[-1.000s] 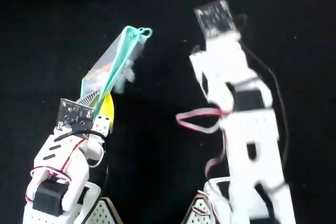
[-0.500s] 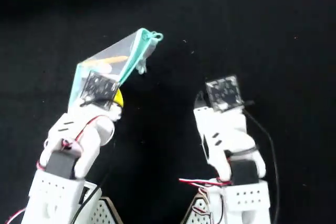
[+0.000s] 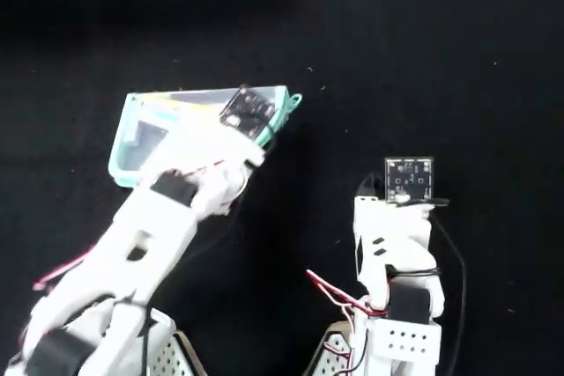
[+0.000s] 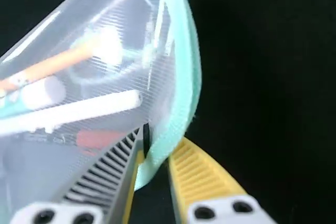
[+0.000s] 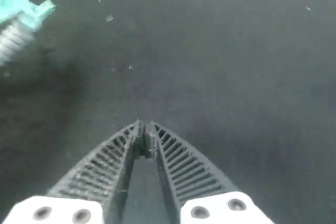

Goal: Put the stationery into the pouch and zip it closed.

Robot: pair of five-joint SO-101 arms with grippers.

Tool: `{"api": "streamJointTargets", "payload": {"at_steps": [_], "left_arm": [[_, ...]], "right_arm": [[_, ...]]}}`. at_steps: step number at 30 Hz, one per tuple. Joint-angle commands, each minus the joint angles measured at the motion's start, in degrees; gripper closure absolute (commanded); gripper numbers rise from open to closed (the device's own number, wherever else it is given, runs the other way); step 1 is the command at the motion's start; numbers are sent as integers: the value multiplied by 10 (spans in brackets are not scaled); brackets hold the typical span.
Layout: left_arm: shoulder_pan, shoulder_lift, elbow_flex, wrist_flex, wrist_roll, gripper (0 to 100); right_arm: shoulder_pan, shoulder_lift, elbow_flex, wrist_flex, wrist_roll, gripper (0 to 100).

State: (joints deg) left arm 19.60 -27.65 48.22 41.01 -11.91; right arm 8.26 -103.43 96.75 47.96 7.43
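Since a second ago the left arm [image 3: 150, 226] has stretched forward, swinging the pouch [image 3: 150, 125] from a slant to sit level over the left half of the black table [image 3: 493, 85]. The right arm [image 3: 392, 244] has drawn back toward its base. The left gripper [image 4: 149, 153] has its fingers clamped on the pouch's teal zipper edge [image 4: 181, 77]. The right gripper [image 5: 143, 129] has its fingers pressed together on nothing, well apart from the pouch. Inside the clear pouch lie an orange pencil [image 4: 52, 64] and a white pen [image 4: 79, 109].
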Motion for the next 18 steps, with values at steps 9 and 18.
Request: {"api": "streamJointTargets", "payload": {"at_steps": [9,18], "left_arm": [[25,163,-323,160,40,808],[15,152,-403,337,33,809]], "right_arm": [[6,-25,-1,2,-3,984],[6,-25,-1,3,-3,984]]}}
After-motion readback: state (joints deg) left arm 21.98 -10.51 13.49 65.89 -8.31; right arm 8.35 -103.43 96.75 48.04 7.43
